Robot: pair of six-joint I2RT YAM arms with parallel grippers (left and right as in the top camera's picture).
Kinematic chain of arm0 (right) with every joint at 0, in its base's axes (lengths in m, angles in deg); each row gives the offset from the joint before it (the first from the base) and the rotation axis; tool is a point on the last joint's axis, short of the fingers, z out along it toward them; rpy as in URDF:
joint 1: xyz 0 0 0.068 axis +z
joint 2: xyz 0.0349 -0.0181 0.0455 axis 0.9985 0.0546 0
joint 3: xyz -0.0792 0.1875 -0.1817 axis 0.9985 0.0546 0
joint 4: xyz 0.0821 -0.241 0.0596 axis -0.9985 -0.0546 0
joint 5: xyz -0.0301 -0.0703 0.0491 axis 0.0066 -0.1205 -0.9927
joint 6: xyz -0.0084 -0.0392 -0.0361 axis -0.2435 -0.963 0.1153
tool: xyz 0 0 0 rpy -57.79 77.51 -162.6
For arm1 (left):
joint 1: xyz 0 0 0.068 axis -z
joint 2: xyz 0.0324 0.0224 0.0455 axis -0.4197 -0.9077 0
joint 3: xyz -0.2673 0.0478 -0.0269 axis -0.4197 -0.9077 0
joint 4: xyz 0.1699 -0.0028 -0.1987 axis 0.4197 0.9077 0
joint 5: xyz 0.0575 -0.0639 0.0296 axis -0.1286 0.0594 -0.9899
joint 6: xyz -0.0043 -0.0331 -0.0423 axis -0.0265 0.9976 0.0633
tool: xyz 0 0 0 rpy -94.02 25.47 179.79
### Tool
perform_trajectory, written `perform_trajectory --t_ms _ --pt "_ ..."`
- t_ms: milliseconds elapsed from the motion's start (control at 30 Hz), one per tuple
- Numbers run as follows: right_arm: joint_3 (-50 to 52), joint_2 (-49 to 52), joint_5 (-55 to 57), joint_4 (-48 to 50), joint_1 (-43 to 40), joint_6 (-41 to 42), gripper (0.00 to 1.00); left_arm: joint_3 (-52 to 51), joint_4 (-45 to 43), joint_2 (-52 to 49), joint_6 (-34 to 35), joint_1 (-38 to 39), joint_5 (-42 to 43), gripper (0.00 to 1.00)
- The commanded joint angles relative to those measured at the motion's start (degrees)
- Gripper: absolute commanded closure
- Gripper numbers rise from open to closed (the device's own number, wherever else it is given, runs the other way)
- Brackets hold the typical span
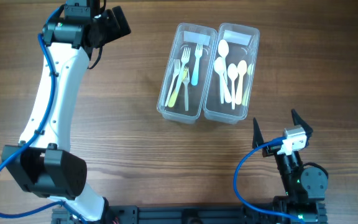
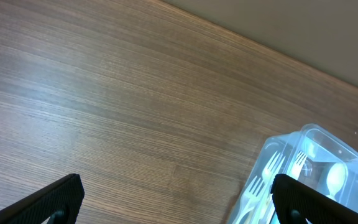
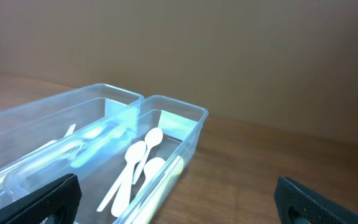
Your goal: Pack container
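The clear twin container (image 1: 168, 113) lies at the middle of the table. Its left tub holds several forks (image 1: 185, 71), white, yellow-green and blue. Its right tub holds several white spoons (image 1: 230, 73). My left gripper (image 1: 112, 26) hangs open at the far left, well away from the container, with nothing between its fingers. In the left wrist view the left gripper (image 2: 179, 202) is over bare wood, and the container (image 2: 316, 132) sits at the lower right. My right gripper (image 1: 278, 127) is open and empty, just to the near right of the container. The right wrist view shows the right gripper (image 3: 179, 202) facing the spoons (image 3: 135, 162).
The wooden table (image 1: 123, 124) stretches around the container. The left arm's white link (image 1: 51, 93) reaches along the left side. The right arm's base (image 1: 300, 183) sits at the near right edge with a blue cable (image 1: 238, 180).
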Motion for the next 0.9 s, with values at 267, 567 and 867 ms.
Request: perform_trajectory --t_ms 267,567,867 --pt "0.0 0.0 -0.9 0.2 0.3 -0.7 0.0 0.0 -0.1 -0.2 0.8 -0.3 -0.2 0.0" --pt "0.0 0.0 -0.9 0.2 0.3 -0.7 0.0 0.0 -0.1 0.6 0.8 -0.2 -0.2 0.0" --pt "0.0 0.0 -0.9 0.2 0.3 -0.7 0.0 0.0 -0.1 17.0 0.8 7.3 -0.2 0.0"
